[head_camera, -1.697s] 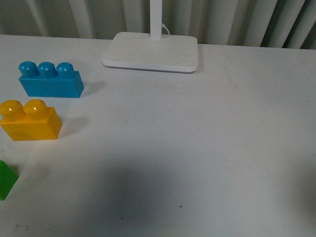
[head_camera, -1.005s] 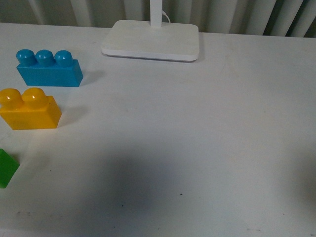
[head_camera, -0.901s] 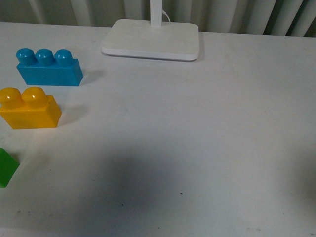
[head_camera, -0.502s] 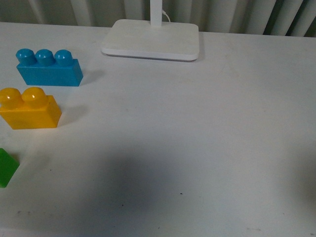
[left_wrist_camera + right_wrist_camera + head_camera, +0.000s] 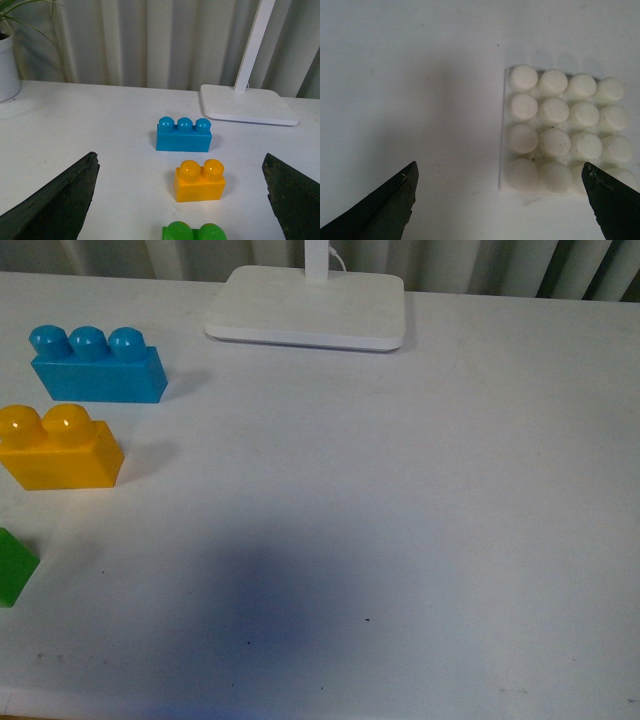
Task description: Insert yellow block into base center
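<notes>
1. Left gripper (image 5: 180,156): jaws spread wide, holding nothing, facing the blocks.
2. Right gripper (image 5: 499,167): jaws equally wide, holding nothing, above the base (image 5: 565,132), which lies flat, studs up.
3. The yellow block (image 5: 60,448) stands on the bench (image 5: 400,490), left side, between the blue brick (image 5: 97,367) and the green block (image 5: 14,568), touching neither.

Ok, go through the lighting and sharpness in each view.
Front view: a broad soft shadow darkens the table near the camera, and small highlights sit on the yellow block studs. Left wrist view: evenly lit and sharp. Right wrist view: the base looks slightly soft, white on white, with a dim patch beside it.
</notes>
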